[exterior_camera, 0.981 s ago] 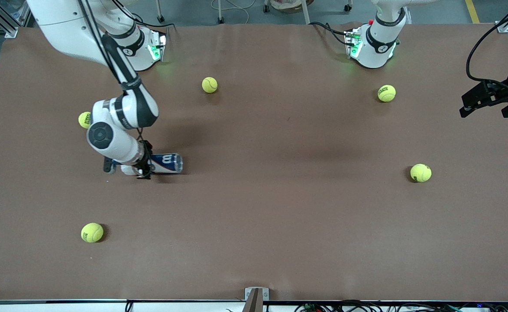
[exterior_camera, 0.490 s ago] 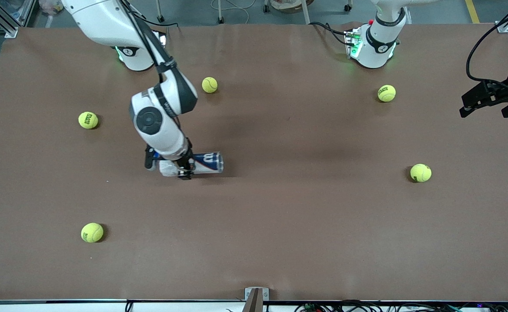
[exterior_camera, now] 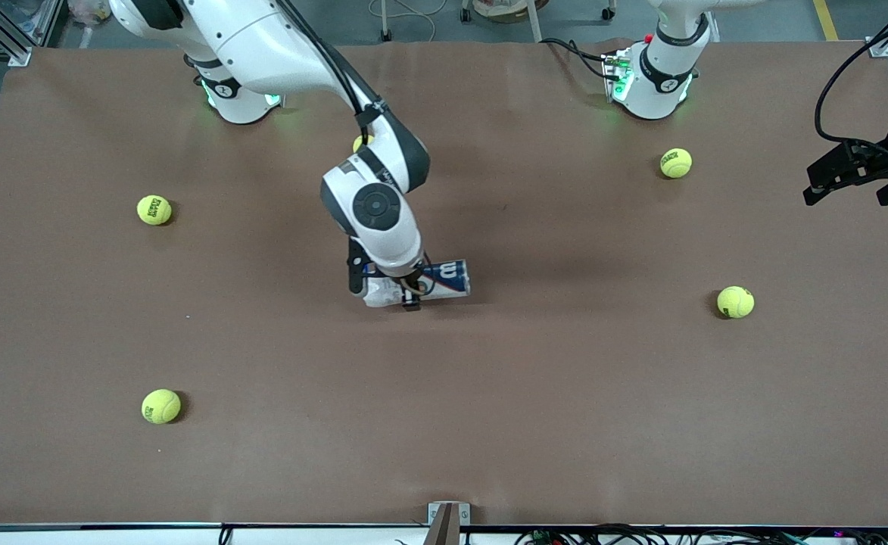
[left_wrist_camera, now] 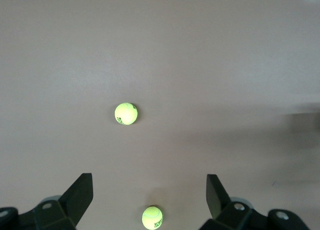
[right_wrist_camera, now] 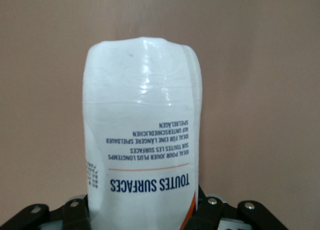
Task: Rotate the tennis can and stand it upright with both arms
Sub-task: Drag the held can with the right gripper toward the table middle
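Observation:
The tennis can (exterior_camera: 450,278) lies on its side near the middle of the table, its navy label with the white W pointing toward the left arm's end. My right gripper (exterior_camera: 411,291) is shut on the can's white part. In the right wrist view the can (right_wrist_camera: 142,120) fills the space between the fingers (right_wrist_camera: 210,210), its white end pointing away. I cannot tell whether the can touches the table. My left gripper (exterior_camera: 852,182) hangs open and empty over the left arm's end of the table. Its own view shows the left gripper (left_wrist_camera: 148,190) with jaws wide apart above two balls on the table.
Several yellow-green tennis balls are scattered on the brown table (exterior_camera: 565,393): one (exterior_camera: 154,210) and another (exterior_camera: 161,406) toward the right arm's end, one (exterior_camera: 675,163) and another (exterior_camera: 735,302) toward the left arm's end. Two balls (left_wrist_camera: 126,113) (left_wrist_camera: 152,217) lie under the left gripper.
My right arm has swept the tennis can, still gripped and lying sideways, from the right arm's end toward the table's middle. The left arm has not moved.

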Controlling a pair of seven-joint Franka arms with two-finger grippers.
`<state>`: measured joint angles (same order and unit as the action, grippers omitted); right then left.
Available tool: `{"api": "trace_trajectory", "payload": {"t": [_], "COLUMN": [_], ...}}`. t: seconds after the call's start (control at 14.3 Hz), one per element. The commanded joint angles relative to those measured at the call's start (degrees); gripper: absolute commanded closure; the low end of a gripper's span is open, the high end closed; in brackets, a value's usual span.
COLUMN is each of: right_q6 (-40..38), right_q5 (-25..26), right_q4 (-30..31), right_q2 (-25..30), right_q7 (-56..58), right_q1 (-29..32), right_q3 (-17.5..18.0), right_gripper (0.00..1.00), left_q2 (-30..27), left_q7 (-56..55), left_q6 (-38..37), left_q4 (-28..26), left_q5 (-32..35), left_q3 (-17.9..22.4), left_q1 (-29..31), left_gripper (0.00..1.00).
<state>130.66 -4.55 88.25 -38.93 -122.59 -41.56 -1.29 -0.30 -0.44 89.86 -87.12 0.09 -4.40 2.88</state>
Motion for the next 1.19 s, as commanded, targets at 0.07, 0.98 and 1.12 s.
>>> {"api": "trace_trajectory", "payload": {"t": [0.07,0.98,1.12], "right_q6": [-3.73,-4.81,-4.1], "right_q5": [0.85,6.21,6.31], "right_q4": [-11.48,-25.32,-25.32], "right_q2": [-7.18,-19.86,-20.3], "right_q7": [-7.2,-12.67,-12.59], "right_q1": [-4.66,-8.54,-8.63], "right_q3": [-1.16,-1.25,-1.17], "right_gripper": [0.36,0.35,0.29], "left_q2": [0.39,0.39,0.39], "left_q7": [0.09,0.0,0.0], "left_q6": [-0.91,-0.91,-0.91], "left_q4": [1.16,1.16,1.16], "left_q5": [-0.61,-0.61,-0.61], "left_q3": [-0.08,-0.08,-0.08], "left_q1": [0.11,0.11,0.11], "left_gripper": [0.0,0.0,0.0]}}
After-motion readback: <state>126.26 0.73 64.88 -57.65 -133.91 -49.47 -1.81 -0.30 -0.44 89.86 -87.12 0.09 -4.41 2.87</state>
